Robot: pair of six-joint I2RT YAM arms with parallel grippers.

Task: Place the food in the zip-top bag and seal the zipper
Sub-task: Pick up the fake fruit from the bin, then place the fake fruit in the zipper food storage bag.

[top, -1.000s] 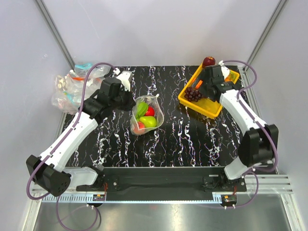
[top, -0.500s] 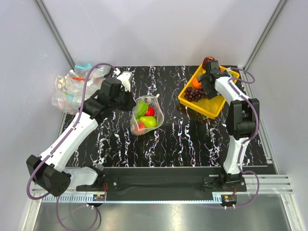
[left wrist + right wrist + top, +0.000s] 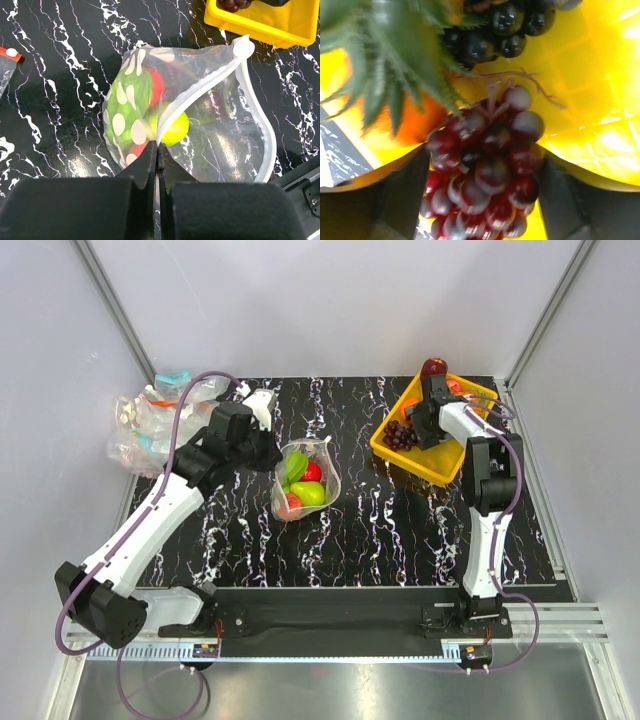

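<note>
Mid-worktop, seen from above, the zip-top bag (image 3: 322,452) holds several pieces of food (image 3: 307,492), mouth gaping. Left wrist: left tool (image 3: 158,146) pressed together, pinching the zipper (image 3: 200,92). Right wrist: right tool (image 3: 485,187) spread astride grapes (image 3: 492,145) in the yellow tray (image 3: 600,100); loading seems unfinished, sealing remains.

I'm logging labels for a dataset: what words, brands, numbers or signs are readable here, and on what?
No readable text anywhere.
The clear bag bears only white ovals, no letters.
The yellow tray and the marbled table show no print.
Any marks on the front rail are too small to read.
</note>
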